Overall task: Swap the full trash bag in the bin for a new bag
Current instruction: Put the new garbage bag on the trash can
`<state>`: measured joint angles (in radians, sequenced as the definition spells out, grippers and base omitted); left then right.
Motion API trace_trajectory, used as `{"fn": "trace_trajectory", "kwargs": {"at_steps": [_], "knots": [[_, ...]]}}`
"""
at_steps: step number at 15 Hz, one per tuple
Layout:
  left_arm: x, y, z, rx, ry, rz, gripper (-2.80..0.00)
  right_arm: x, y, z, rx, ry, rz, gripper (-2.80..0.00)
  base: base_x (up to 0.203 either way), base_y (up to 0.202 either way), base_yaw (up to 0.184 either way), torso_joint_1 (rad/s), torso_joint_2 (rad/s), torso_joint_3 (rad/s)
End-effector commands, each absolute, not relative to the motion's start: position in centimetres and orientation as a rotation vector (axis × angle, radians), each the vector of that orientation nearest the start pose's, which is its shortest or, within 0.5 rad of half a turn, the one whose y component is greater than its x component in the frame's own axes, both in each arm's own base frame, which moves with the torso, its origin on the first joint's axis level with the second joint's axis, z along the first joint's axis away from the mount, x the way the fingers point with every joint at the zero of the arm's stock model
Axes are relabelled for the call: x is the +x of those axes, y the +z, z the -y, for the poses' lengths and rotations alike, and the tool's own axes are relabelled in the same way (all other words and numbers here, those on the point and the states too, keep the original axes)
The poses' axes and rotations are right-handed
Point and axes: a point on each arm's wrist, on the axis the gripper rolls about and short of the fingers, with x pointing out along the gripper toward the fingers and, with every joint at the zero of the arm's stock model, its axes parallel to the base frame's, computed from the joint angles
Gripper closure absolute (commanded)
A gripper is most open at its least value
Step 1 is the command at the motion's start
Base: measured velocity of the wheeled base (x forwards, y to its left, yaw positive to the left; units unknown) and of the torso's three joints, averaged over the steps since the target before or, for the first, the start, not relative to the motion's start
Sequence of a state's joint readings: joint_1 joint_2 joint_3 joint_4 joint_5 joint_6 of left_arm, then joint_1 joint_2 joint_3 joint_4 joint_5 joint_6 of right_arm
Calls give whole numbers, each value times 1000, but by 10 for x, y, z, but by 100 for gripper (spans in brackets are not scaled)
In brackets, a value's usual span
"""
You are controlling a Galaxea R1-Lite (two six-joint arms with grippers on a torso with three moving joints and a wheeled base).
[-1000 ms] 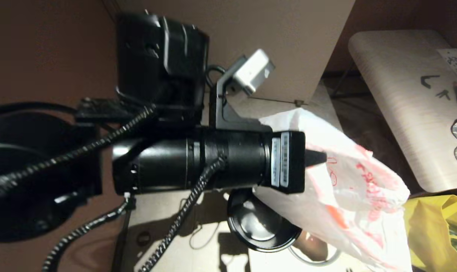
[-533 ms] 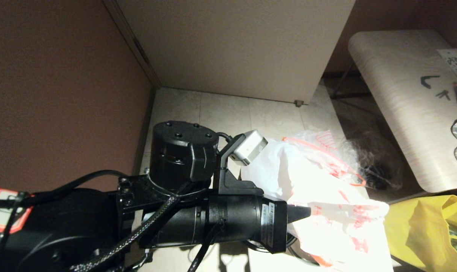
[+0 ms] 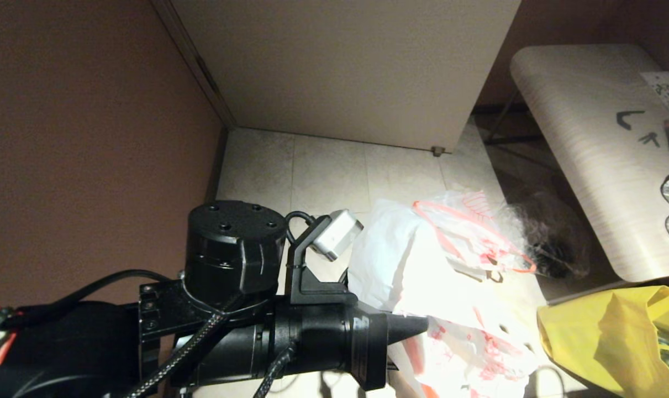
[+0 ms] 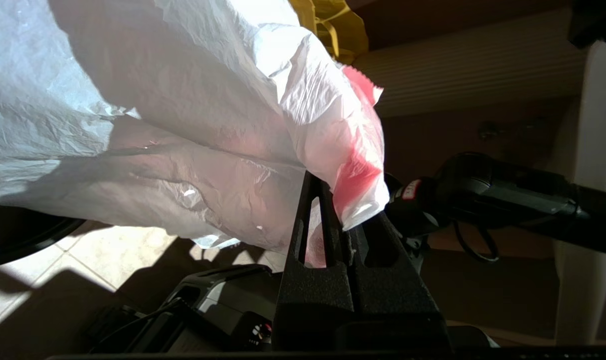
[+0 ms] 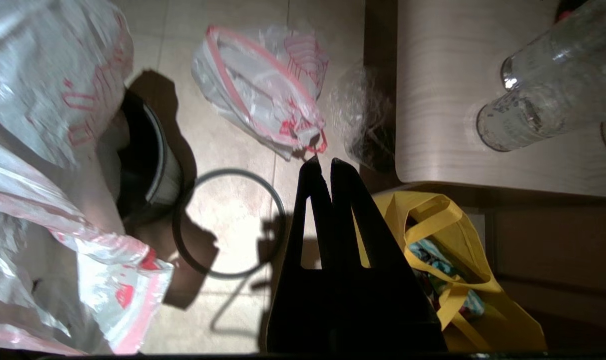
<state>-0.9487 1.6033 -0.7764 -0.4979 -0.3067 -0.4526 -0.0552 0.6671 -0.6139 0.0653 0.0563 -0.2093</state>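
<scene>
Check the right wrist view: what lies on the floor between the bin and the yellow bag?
The grey hoop, flat on the tiles between the bin and the yellow bag.

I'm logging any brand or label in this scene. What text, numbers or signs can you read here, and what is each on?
No text reads clearly enough to quote.
Red print on the new bag: blurred letter shapes, unreadable.
Red print on the full trash bag: a pattern, no legible words.
Small red and white sticker on the dark arm: too small to read.
Dark marks on the table: shapes, not letters.
</scene>
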Motion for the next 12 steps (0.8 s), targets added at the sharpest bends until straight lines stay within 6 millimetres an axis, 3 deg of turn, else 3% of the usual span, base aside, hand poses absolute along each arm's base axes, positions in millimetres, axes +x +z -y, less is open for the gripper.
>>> {"fn": "trace_trajectory", "kwargs": {"at_steps": [1, 4, 8, 9, 12], "knots": [[159, 191, 230, -284, -1131, -597, 0, 90, 235, -1, -223, 60, -281, 0, 0, 0, 0, 0, 0, 0], [162, 193, 232, -285, -1078, -576, 0, 129, 224, -26, -285, 223, -406, 0, 0, 0, 0, 0, 0, 0], [173, 192, 227, -282, -1021, -565, 0, 167, 200, -72, -275, 361, -499, 0, 0, 0, 0, 0, 0, 0], [172, 192, 227, -281, -1021, -569, 0, 175, 195, -79, -277, 371, -507, -280, 0, 0, 0, 0, 0, 0], [172, 194, 227, -275, -1014, -583, 0, 195, 174, -101, -304, 431, -475, -280, 0, 0, 0, 0, 0, 0]]}}
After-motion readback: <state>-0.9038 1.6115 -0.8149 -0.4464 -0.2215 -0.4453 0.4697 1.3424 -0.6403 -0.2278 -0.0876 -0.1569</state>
